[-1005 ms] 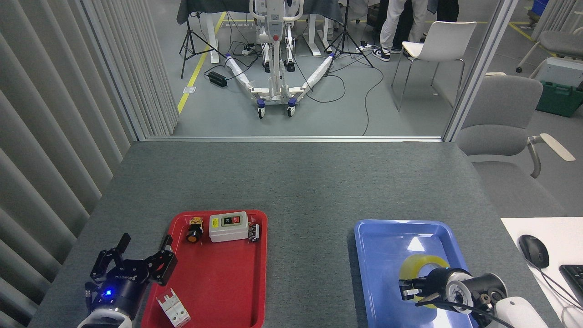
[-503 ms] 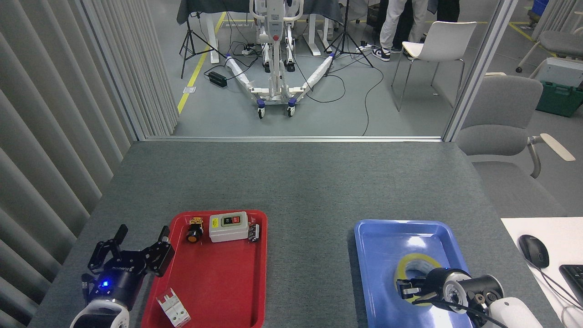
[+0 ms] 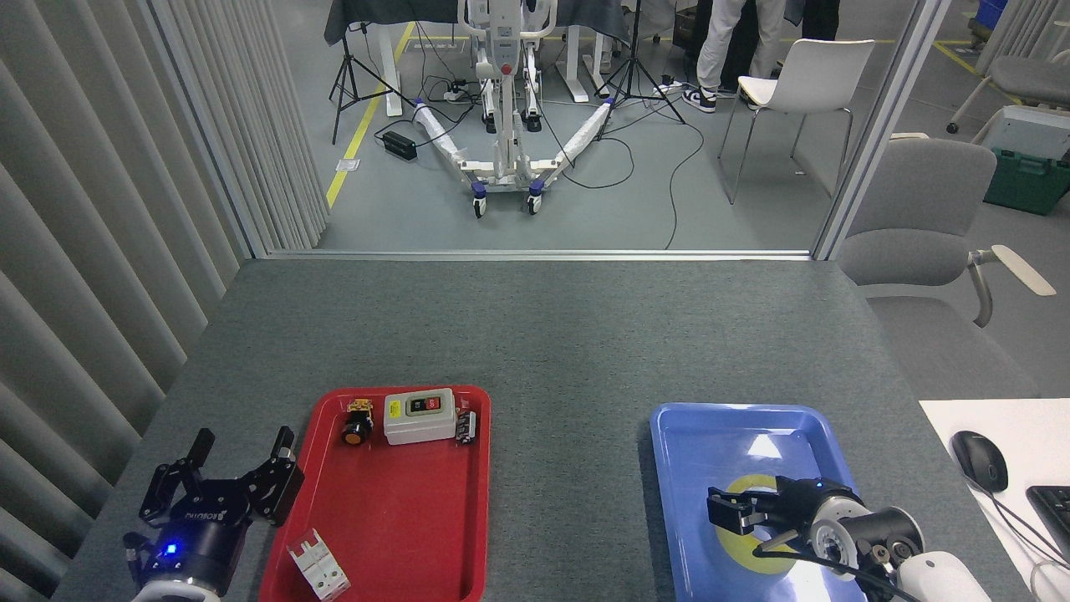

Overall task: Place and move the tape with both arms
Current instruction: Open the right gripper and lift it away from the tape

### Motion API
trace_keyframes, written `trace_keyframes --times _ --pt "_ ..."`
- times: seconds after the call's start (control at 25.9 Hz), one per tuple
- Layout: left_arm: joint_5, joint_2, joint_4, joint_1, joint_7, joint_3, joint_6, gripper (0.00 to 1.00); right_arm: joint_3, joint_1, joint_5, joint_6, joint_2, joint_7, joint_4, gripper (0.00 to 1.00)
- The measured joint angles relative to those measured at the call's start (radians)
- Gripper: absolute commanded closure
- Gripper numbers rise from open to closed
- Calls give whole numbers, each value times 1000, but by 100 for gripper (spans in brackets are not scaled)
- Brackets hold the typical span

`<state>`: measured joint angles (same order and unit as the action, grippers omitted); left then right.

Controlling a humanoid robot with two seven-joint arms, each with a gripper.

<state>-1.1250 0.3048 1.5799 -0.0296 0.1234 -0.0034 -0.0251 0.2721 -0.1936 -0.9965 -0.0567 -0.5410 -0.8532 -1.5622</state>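
Now, tape (image 3: 746, 535): lies flat in the blue tray (image 3: 694, 468), directly under the right gripper (image 3: 727, 512).
Right fingers: whether clamped on the roll cannot be told.
Left gripper (image 3: 238, 461): spread apart, empty, well apart from the tape.
Nearer arm: right.

surface: grey felt-covered table (image 3: 535, 334), running from the window sill to the near edge
left, near edge: red tray (image 3: 393, 510), rounded corners, lying flat on the table
right, near edge: blue tray (image 3: 694, 468), also flat, well apart from the red one with bare grey cloth between them
near right corner: white desktop beside the grey table
on the white desktop: black computer mouse (image 3: 980, 460); just beside it, the corner of a black keyboard (image 3: 1052, 510), cut off by the frame
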Motion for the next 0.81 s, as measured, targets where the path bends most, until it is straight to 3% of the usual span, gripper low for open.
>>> trace_keyframes --times 0.12,0.31,0.39,0.54,0.81 --pt "-2 -6 32 -47 1 28 -6 0 -47 43 -21 2 -1 218 -31 2" --pt "-4 -11 52 -92 1 52 -41 0 -112 141 -63 3 1 801 -50 1" --pt "-4 -10 57 -101 1 54 -70 0 -121 172 -76 3 2 933 -50 1" --pt "-1 -3 63 -107 1 55 -90 0 -128 210 -107 1 15 1003 -47 1" --pt "2 8 65 -109 1 55 -98 0 -131 255 -191 -68 82 898 -43 1"
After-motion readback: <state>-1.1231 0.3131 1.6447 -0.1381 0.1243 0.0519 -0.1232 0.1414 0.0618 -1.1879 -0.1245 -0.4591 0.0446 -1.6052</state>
